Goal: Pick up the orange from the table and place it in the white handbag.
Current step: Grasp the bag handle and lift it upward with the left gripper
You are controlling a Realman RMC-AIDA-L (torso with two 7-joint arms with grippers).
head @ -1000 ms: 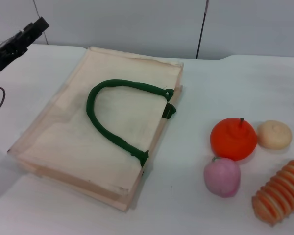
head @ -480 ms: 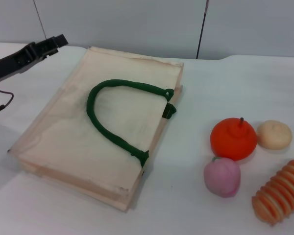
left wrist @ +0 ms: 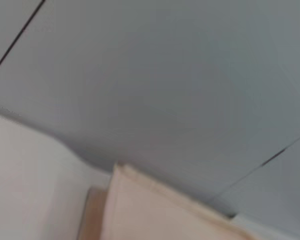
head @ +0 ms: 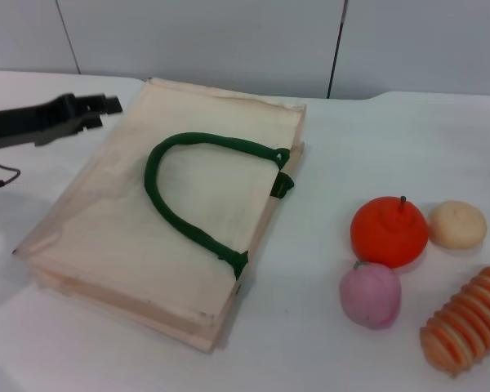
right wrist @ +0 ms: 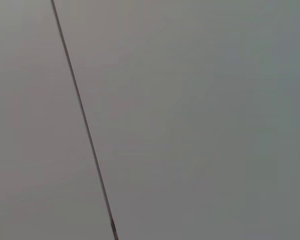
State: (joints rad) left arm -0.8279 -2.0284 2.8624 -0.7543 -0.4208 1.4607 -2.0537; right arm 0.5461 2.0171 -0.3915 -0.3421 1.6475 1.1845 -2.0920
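Fingers: the left gripper [head: 104, 104] is seen from the side in the head view, near the far left edge of the white handbag [head: 106, 220]. Its fingers are partly spread, not pressed together. Nothing is seen held in them.
Right gripper: it is not seen in any view. Only a grey wall with a dark line is shown by the right wrist view.
Orange: the orange [head: 389, 231] is set on the table [head: 367, 147], well apart from the handbag, on the robot's right side. Its small dark stem is pointed up.
Neighbours: a pink fruit [head: 370, 295] is touching or almost touching the orange on the near side. A pale ball [head: 456, 224] is just beside it on the right. A ribbed orange-and-cream toy [head: 467, 320] is laid near the front right corner.
How it may feel: the orange looks smooth and matte, so it is judged not to be very slippery. It is likely light and firm, as a toy would be. It could be rolled away by a bump.
Where to hold: it is best taken from above, around its widest middle, with the stem left free. The open sides are the left and the far side.
Bag: it is laid flat, with its green handle [head: 188, 192] on top. No open mouth can be seen, so it may need to be opened first.
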